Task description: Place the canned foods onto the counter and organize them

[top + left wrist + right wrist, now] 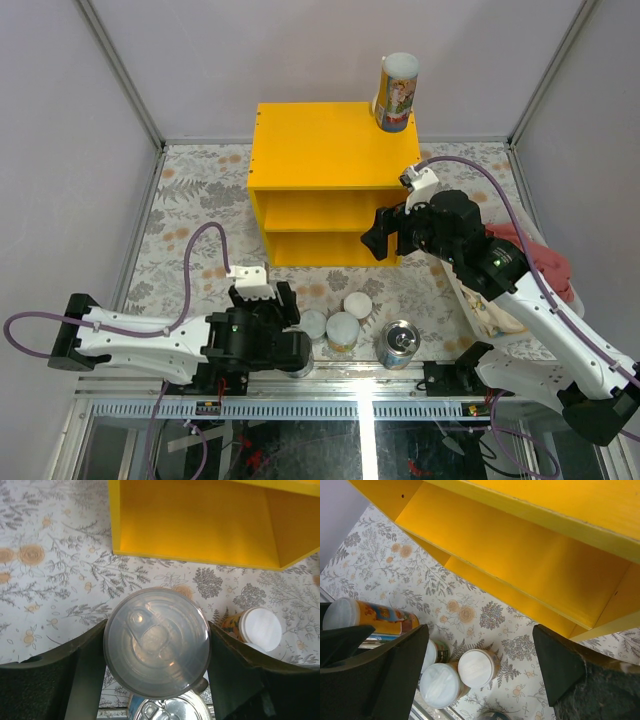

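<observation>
The yellow counter (320,150) stands at the table's middle back. One tall can (395,92) stands on its top right corner. My left gripper (263,300) is shut on a second tall can (156,642) with a cloudy lid; its orange label shows in the right wrist view (375,616). A blue silver-lidded tin (170,711) sits just below it. Three small white-lidded cans (343,328) cluster near the front, and another silver-lidded tin (403,343) is beside them. My right gripper (390,235) is open and empty before the counter's lower compartment (520,575).
A white basket with red cloth (535,262) sits at the right, beside my right arm. Grey enclosure walls surround the flowered table. A metal rail (350,385) runs along the near edge.
</observation>
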